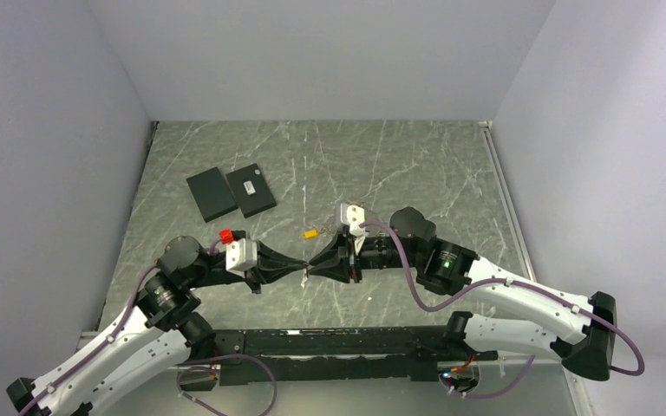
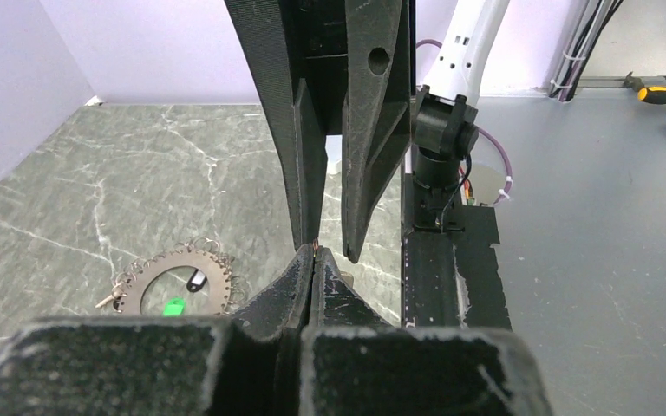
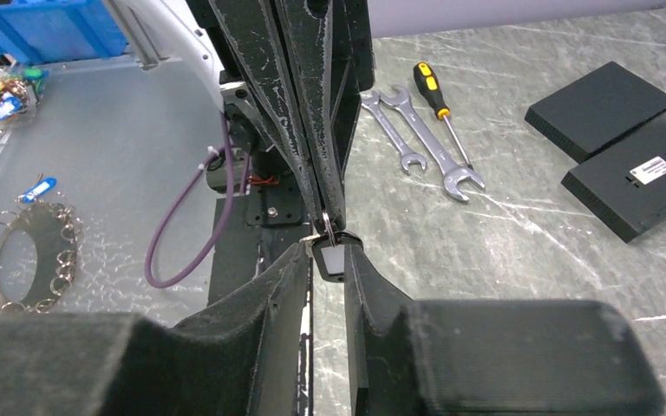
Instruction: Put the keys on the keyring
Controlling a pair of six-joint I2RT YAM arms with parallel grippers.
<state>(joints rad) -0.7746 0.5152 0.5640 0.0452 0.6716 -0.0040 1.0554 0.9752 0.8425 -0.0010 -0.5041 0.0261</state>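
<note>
Left hand point(image 2: 313, 260) pinched shut; right hand point(image 3: 329, 253) astride key point(image 3: 330, 264); plate point(image 3: 607, 189) label unreadable

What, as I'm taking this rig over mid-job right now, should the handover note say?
Left gripper: shut, pinching something thin at its tip.
Right gripper: jaws either side of a black-headed key; grip unclear.
Keyring: flat on the table, green tag inside.
Yellow-tagged key: on the table beyond the grippers.
Done: one key is up between the grippers.
Left: threading the keys onto the keyring.
</note>
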